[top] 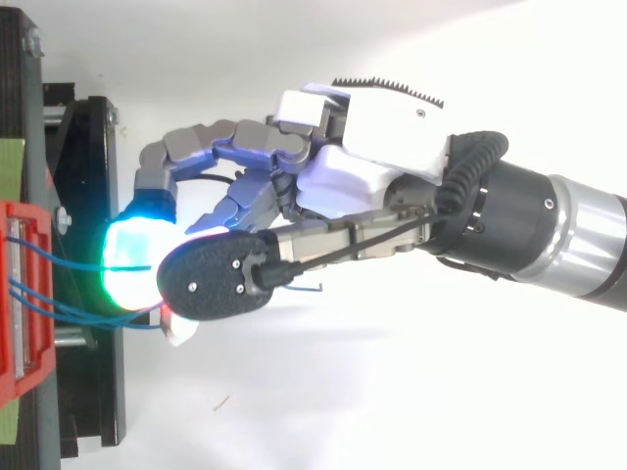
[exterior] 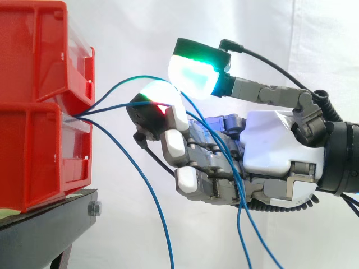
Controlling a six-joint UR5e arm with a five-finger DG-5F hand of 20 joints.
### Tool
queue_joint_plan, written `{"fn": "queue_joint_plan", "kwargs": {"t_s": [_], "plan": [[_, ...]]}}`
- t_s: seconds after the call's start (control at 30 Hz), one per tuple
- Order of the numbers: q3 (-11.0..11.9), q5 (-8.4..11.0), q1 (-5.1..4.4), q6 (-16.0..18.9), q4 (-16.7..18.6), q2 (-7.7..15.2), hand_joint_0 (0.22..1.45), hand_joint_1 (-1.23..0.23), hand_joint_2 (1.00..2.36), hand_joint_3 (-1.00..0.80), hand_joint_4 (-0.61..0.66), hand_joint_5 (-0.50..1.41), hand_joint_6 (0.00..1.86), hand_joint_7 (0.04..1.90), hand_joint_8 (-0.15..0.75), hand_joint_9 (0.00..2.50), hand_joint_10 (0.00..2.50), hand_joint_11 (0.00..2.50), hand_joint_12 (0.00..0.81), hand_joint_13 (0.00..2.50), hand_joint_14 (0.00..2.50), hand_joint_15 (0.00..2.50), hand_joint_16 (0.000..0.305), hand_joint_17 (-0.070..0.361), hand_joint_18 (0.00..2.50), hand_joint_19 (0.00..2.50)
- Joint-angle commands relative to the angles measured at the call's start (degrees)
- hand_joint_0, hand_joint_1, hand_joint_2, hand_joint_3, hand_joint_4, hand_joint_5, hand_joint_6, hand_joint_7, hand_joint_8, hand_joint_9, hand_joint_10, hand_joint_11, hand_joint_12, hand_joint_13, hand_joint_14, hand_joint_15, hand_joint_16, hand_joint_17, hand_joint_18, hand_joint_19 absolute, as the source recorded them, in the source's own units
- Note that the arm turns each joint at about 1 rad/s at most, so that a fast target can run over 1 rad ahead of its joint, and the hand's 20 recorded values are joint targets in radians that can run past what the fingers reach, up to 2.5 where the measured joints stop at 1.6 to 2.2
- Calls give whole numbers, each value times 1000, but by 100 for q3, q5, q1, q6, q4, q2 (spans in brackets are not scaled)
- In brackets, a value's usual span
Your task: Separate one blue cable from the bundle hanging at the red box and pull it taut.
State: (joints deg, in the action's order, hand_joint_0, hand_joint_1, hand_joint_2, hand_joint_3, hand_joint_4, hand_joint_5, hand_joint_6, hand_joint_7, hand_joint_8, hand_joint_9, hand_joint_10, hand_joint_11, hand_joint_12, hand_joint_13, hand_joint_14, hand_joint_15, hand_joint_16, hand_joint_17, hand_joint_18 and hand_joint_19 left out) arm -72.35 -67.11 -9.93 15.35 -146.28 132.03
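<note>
Several blue cables come out between the two stacked red bins at the left. One cable arcs up to my hand, which reaches in from the right. It runs between a green-glowing pad and a white-and-red pad that close on it. Past the pinch it trails down across the curled fingers and hangs with another strand. A further cable drops free below the bins. From above, the hand is just right of the red bin, with cables spanning the gap.
The bins rest on a black stand with a bolt at its front edge. A white curtain hangs behind. From above, the stand's black frame runs along the left, close to the fingertips.
</note>
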Motion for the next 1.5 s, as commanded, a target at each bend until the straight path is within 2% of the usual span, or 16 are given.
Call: {"fn": "queue_joint_plan", "kwargs": {"t_s": [0.0, 0.13, 0.2, 0.23, 0.3, 0.63, 0.73, 0.93, 0.97, 1.13, 1.27, 1.37, 1.47], "plan": [[1, -21, 0, 320, -41, -2, 729, -537, 1013, -19, 281, -123, 661, 1224, 352, 964, 13, 718, 397, 1003, 16, 509, 46, 103, 896, 417], [1, -39, 0, 574, -181, 7, 724, -548, 1014, -6, 264, -121, 655, 1232, 347, 964, 13, 725, 395, 1008, 16, 515, 45, 102, 899, 416], [-16, -188, 0, 829, -260, 7, 720, -555, 1016, 5, 258, -121, 655, 1230, 346, 972, 13, 731, 394, 1016, 15, 523, 45, 102, 904, 413], [-16, -188, 0, 829, -260, 7, 716, -577, 1013, 18, 261, -122, 659, 1224, 350, 974, 15, 738, 394, 1022, 15, 514, 46, 103, 914, 406], [-104, -346, 0, 1146, -225, 7, 715, -598, 1012, 37, 268, -123, 662, 1219, 353, 979, 12, 738, 399, 1027, 15, 514, 47, 105, 924, 396], [-148, -390, 0, 1146, -199, -2, 727, -606, 1004, 64, 254, -121, 682, 1182, 357, 998, 12, 707, 405, 1048, 15, 520, 48, 108, 936, 402], [-148, -399, 0, 1049, -199, -2, 726, -605, 1004, 68, 258, -121, 683, 1188, 360, 994, 13, 700, 408, 1047, 15, 515, 48, 109, 935, 401], [-245, -408, 70, 65, -93, -2, 723, -609, 1004, 67, 259, -128, 696, 1176, 369, 989, 12, 715, 411, 1042, 14, 514, 49, 110, 941, 389], [-245, -408, 79, -234, 3, -2, 722, -608, 1004, 70, 259, -129, 699, 1173, 370, 986, 12, 720, 411, 1042, 16, 513, 49, 110, 942, 391], [-245, -408, 88, -788, 47, -2, 729, -643, 1000, 103, 249, -144, 740, 1128, 372, 984, 10, 718, 415, 1038, 16, 507, 50, 112, 941, 392], [-236, -408, 97, -946, 65, -2, 734, -649, 1000, 105, 242, -147, 756, 1108, 371, 976, 12, 717, 411, 1034, 14, 509, 49, 110, 936, 397], [-245, -408, 61, -1060, 65, -11, 734, -649, 1001, 110, 242, -147, 758, 1106, 369, 974, 12, 727, 415, 1033, 14, 509, 49, 110, 935, 397], [-236, -425, 53, -990, 38, -64, 735, -650, 1003, 104, 243, -147, 759, 1105, 370, 973, 10, 717, 413, 1032, 16, 511, 49, 111, 933, 396]]}}
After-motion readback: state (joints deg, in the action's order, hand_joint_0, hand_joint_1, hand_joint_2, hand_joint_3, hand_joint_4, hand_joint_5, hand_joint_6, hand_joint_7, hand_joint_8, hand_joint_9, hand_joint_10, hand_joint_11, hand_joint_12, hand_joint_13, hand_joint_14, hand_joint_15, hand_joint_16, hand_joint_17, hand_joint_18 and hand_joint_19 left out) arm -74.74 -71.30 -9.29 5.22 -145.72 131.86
